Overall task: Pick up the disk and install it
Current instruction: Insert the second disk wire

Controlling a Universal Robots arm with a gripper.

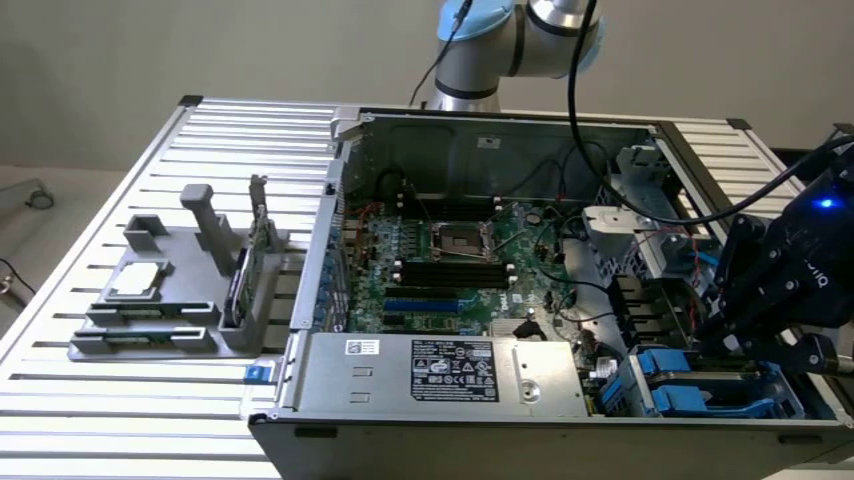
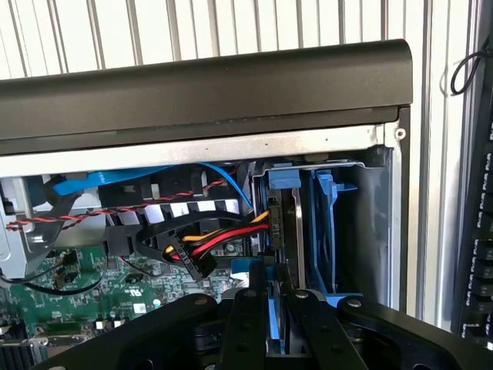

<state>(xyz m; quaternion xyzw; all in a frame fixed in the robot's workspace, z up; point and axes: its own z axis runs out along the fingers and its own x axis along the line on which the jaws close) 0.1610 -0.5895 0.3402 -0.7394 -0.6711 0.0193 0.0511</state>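
Plain beige wall [image 1: 160, 50] behind slatted aluminium table [image 1: 107, 400]. Pale floor [image 1: 34, 215] beside table at exterior view's left. Even, soft light over table; slats glare white near its front edge.

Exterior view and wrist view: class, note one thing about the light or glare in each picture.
Exterior view: strong glare whitens the slatted table along its near edge, a blue light glows on the dark gripper, and the computer case interior sits in shade. Wrist view: the slats behind are bright, while the case's black rim and the gripper are dark.
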